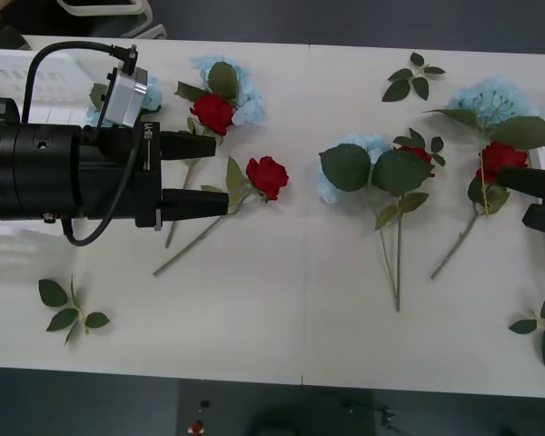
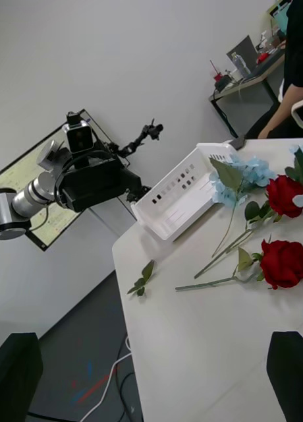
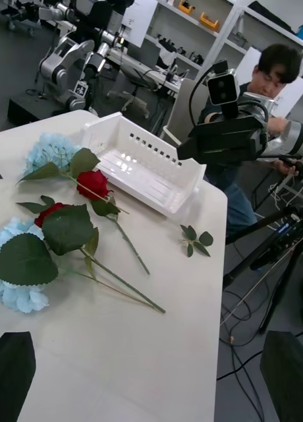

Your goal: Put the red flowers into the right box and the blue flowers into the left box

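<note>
Several red flowers lie on the white table: one (image 1: 213, 112) against a blue flower (image 1: 234, 77), one (image 1: 268, 174) just past my left gripper (image 1: 222, 173), which hovers open over its stem and leaf. Two more red flowers (image 1: 416, 154) (image 1: 501, 159) lie on the right with blue flowers (image 1: 354, 162) (image 1: 490, 98). My right gripper (image 1: 511, 198) is open high above the table. The left box (image 2: 181, 194) stands behind the left arm. At the table's right end is the right box (image 3: 145, 165), under the right arm.
Loose green leaf sprigs lie at the front left (image 1: 68, 309), back middle (image 1: 413, 77) and front right (image 1: 540, 327). The table's front edge (image 1: 300, 377) runs close below the flowers. Bare table lies between the two flower groups.
</note>
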Robot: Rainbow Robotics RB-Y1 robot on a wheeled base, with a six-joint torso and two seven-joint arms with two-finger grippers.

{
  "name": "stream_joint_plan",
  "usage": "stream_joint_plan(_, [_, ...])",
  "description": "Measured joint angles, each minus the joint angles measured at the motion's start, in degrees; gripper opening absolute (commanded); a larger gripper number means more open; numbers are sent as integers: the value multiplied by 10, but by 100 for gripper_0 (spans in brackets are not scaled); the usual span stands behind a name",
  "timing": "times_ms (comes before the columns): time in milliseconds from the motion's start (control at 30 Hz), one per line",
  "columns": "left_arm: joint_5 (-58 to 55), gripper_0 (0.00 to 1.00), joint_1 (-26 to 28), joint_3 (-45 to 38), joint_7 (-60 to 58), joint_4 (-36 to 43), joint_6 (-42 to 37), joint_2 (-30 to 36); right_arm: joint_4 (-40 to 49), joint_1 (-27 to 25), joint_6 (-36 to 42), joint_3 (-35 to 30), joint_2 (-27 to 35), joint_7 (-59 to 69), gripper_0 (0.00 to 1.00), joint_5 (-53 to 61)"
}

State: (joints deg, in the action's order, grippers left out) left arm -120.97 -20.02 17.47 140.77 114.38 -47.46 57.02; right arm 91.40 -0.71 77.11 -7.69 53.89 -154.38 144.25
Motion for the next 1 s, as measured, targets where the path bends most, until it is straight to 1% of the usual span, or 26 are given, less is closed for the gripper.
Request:
stream_joint_plan(67, [0, 100, 0, 0, 0, 0, 0, 0, -24, 4, 0, 11, -9, 0, 100, 0])
stream_joint_plan(1000, [0, 100, 0, 0, 0, 0, 0, 0, -24, 5, 0, 12, -9, 0, 100, 0])
